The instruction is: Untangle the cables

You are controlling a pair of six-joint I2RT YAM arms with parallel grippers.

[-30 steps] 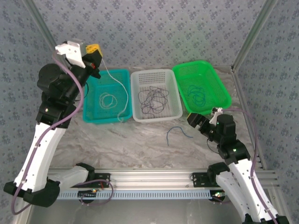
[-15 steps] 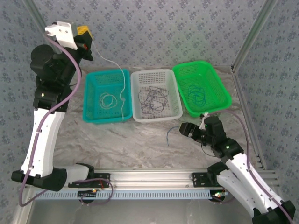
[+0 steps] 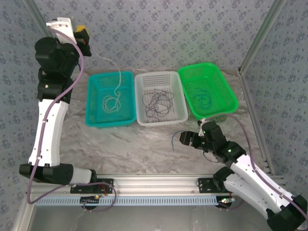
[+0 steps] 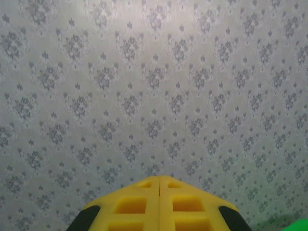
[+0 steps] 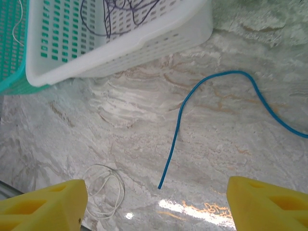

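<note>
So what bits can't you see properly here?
Blue cable: far end cut off by the right wrist view's right edge.
White cable: too thin in the top view to see where the left gripper pinches it.
Dark cables: too small and tangled to count, top view.

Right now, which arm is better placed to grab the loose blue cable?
Right: jaws open just above the blue cable; left arm is raised high, jaws shut on the white cable.
</note>
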